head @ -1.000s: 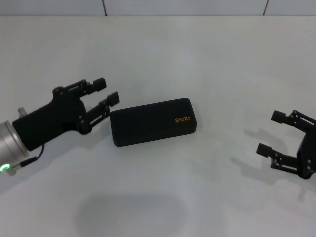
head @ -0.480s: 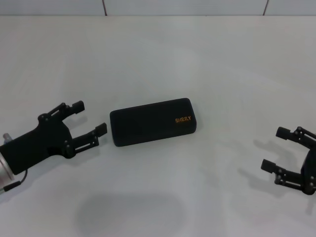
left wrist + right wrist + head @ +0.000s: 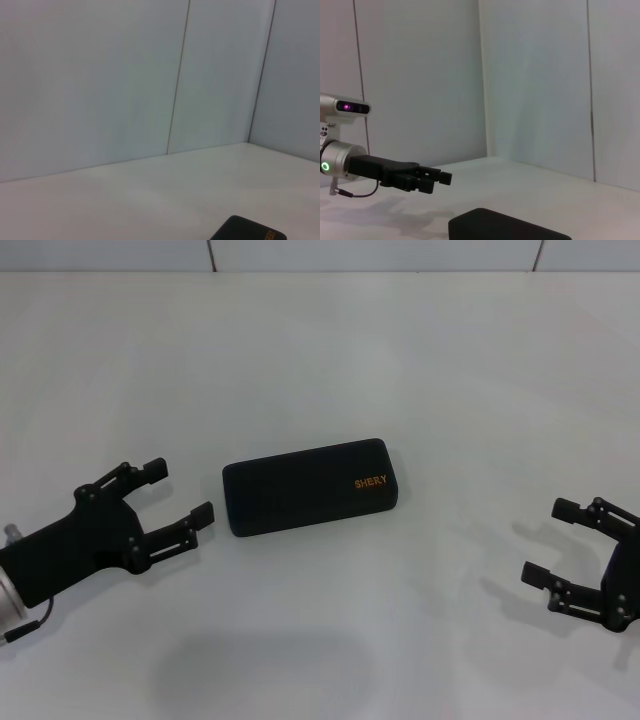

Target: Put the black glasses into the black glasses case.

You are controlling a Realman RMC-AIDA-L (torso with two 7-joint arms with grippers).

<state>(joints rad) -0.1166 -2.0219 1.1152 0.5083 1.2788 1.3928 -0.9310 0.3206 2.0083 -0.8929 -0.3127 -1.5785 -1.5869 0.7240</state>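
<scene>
The left end effector (image 3: 175,495) hovered at lower left, fingers apart, just beside the shut black glasses case (image 3: 310,486) at mid-frame on the white surface (image 3: 400,360); the right end effector (image 3: 555,540) waited lower right, spread; no glasses showed, so retreating cleanly seemed wisest.

orange "SHERY" on the black glasses case (image 3: 308,499) lid

My table (image 3: 420,370) is plain white, with pale wall panels behind it. Only the case (image 3: 308,485) lies on it, shut, lid up, its orange lettering at the end toward my right.
</scene>
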